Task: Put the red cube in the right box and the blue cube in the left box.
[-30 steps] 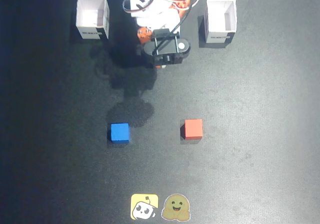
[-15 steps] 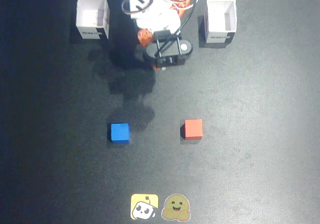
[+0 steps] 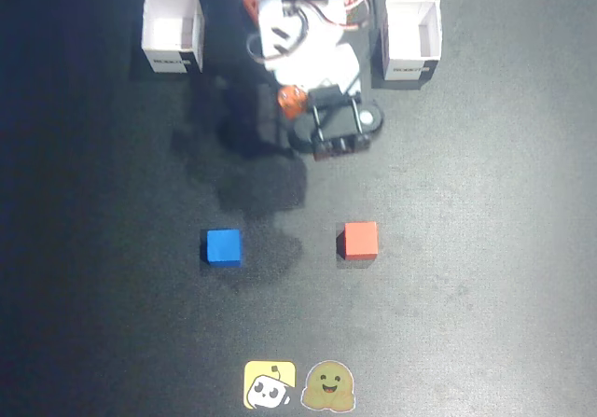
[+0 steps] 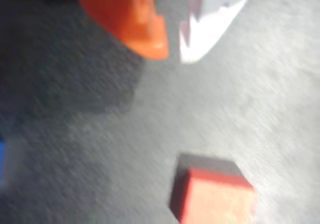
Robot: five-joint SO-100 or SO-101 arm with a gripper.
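The red cube (image 3: 359, 240) lies on the dark table right of centre in the fixed view. It also shows low and right of centre in the wrist view (image 4: 215, 196), well ahead of the fingertips. The blue cube (image 3: 224, 247) lies to its left, and a blue sliver of it (image 4: 1, 159) shows at the wrist view's left edge. Two white open-top boxes stand at the back, one on the left (image 3: 173, 33) and one on the right (image 3: 412, 39). My gripper (image 3: 294, 109) (image 4: 173, 53) hangs between the boxes, above the table. Its orange and white fingers are almost together and hold nothing.
The white arm reaches in between the two boxes at the back. Two cartoon stickers (image 3: 270, 384) (image 3: 328, 386) lie at the front edge. The arm's shadow falls on the table left of the gripper.
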